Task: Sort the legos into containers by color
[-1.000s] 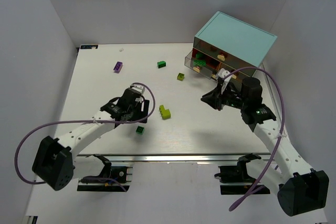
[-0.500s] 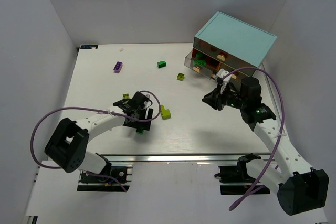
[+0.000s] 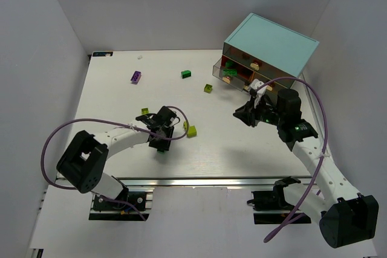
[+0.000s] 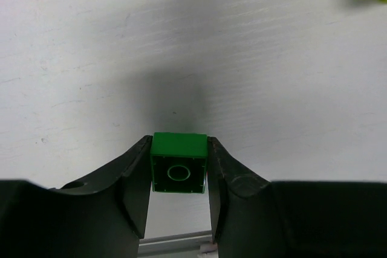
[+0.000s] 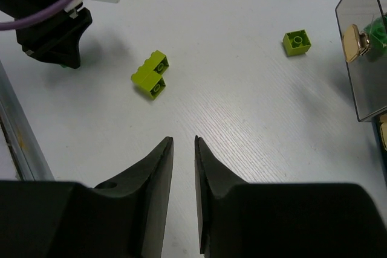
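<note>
Since a second ago the left gripper has been brought down over the table onto the dark green brick, which then lay free near the front edge. Its fingers are now pressed against the brick's two sides. Whether the brick rests on the surface or is just clear of it cannot be told. A small lime brick, formerly hidden beneath that arm, has been uncovered. The right gripper is hardly shifted; its fingers are parted by a narrow slit, and nothing is held between them.

The cabinet is set at the table's far right corner. One smoky drawer is pulled out, with green pieces seen inside; the cabinet's own inside is red around it. A tan knob is seen on the drawer front.

Between the two grippers a lime L-shaped piece is left lying. Farther back, a single lime brick, a second dark green brick and a purple brick are scattered well apart.
</note>
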Motion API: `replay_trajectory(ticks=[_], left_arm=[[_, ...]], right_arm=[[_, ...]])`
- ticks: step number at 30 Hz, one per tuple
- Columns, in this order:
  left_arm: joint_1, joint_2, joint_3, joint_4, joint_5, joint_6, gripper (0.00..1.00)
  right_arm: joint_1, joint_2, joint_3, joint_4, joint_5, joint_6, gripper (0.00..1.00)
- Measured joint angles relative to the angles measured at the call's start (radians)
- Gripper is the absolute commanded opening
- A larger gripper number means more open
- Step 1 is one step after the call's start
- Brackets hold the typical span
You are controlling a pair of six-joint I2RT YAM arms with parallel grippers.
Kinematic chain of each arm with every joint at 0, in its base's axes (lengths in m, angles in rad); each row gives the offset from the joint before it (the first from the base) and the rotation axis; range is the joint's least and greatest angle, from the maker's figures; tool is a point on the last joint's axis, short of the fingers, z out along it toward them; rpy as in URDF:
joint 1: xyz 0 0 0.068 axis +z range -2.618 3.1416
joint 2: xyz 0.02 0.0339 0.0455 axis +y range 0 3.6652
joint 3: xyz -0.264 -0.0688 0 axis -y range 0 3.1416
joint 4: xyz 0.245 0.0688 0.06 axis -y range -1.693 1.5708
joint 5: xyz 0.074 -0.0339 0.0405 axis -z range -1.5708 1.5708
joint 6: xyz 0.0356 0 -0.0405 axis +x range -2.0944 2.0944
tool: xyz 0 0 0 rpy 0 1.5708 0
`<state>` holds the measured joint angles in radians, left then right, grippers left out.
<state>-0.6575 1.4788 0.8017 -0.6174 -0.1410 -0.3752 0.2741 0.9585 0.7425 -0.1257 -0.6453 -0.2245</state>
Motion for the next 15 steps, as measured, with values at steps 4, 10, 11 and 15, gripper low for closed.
replay_trajectory(ticks=[4, 10, 11, 15], left_arm=[[-0.005, -0.041, 0.082, -0.015, 0.037, 0.006, 0.08], [-0.014, -0.049, 0.346, 0.154, 0.159, 0.01, 0.03], [-0.015, -0.036, 0.386, 0.2, 0.178, 0.008, 0.01], [-0.016, 0.116, 0.596, 0.385, 0.231, -0.002, 0.01]], right_arm=[[0.0, -0.001, 0.0, 0.0, 0.037, 0.002, 0.32], [-0.001, -0.023, 0.0, 0.015, 0.224, 0.052, 0.0], [-0.004, -0.028, 0.001, 0.018, 0.253, 0.064, 0.0], [-0.021, -0.048, 0.001, 0.026, 0.326, 0.09, 0.0]])
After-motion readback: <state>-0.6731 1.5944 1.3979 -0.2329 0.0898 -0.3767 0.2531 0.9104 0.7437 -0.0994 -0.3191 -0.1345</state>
